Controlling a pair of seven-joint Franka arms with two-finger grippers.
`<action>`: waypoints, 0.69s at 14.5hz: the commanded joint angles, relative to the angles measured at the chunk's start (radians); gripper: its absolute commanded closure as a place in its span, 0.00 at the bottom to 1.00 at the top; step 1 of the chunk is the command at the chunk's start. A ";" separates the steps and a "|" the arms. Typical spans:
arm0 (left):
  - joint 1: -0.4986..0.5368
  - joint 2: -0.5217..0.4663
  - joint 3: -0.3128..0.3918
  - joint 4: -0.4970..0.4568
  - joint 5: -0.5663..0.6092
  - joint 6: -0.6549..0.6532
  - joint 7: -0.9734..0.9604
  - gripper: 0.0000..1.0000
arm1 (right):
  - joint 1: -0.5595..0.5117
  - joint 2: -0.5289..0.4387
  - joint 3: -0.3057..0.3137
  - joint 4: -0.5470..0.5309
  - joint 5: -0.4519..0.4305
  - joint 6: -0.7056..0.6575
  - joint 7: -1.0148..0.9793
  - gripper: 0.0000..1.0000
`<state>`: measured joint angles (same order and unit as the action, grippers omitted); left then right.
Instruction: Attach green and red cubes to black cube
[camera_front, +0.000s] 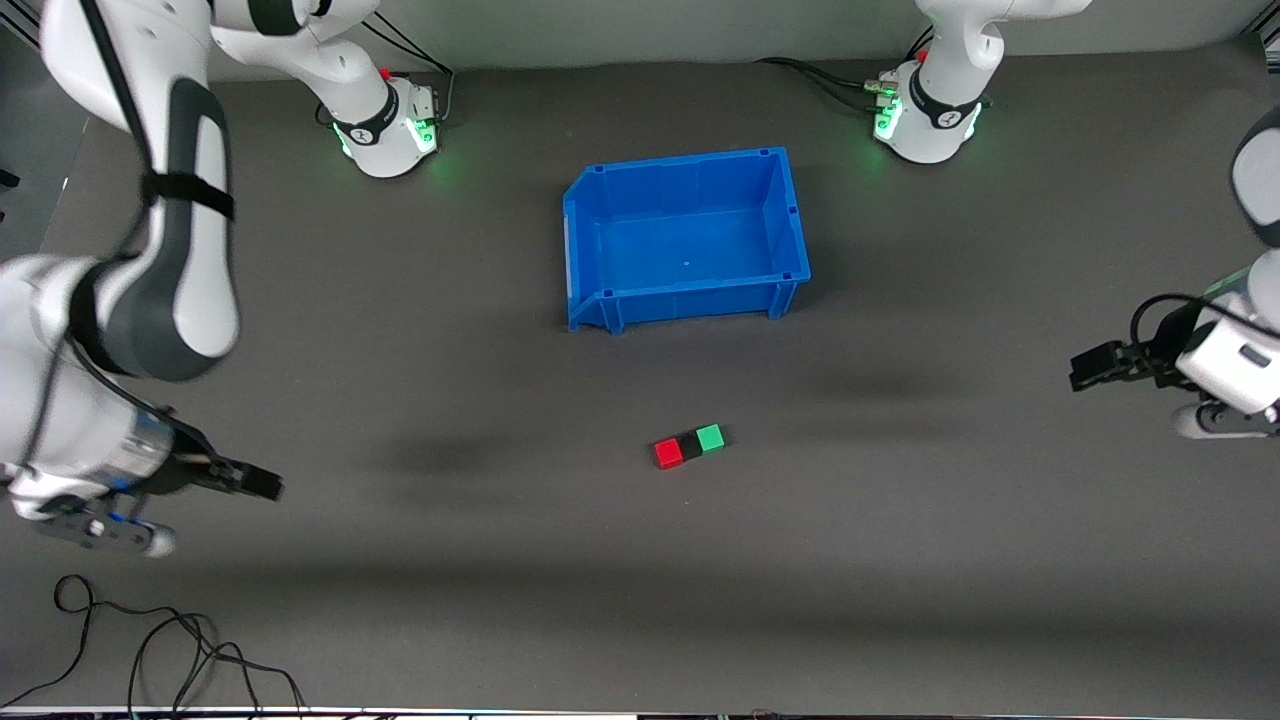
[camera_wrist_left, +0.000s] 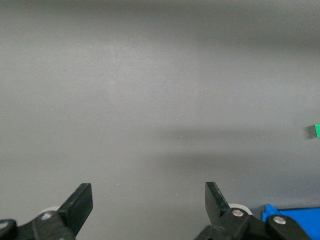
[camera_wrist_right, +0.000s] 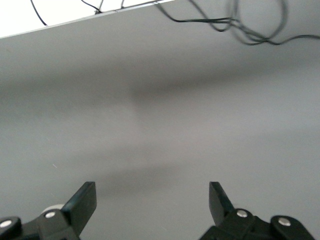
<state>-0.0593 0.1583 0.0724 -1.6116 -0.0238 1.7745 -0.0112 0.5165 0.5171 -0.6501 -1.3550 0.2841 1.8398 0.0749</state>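
Front view: red cube, black cube, green cube apparently touching; left hand, right hand spread, empty, over table ends.

My left arm is bent and held up at its own end of the desk. My left gripper hangs over bare desk, and its fingers are spread wide with nothing between them. My right arm is also bent, at its end. My right gripper is over bare desk too, with fingers apart and empty.
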 joint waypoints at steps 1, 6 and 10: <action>-0.002 -0.120 0.003 -0.077 0.016 0.003 0.025 0.00 | 0.025 -0.152 0.012 -0.081 -0.121 -0.039 -0.015 0.00; -0.002 -0.246 0.004 -0.243 0.018 0.074 0.027 0.00 | -0.182 -0.389 0.243 -0.228 -0.129 -0.040 -0.017 0.00; -0.010 -0.266 0.000 -0.254 0.051 0.068 0.010 0.00 | -0.332 -0.430 0.397 -0.234 -0.144 -0.044 -0.059 0.00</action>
<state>-0.0579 -0.0714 0.0747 -1.8387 -0.0073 1.8218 0.0008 0.2474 0.1246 -0.3283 -1.5511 0.1668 1.7845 0.0563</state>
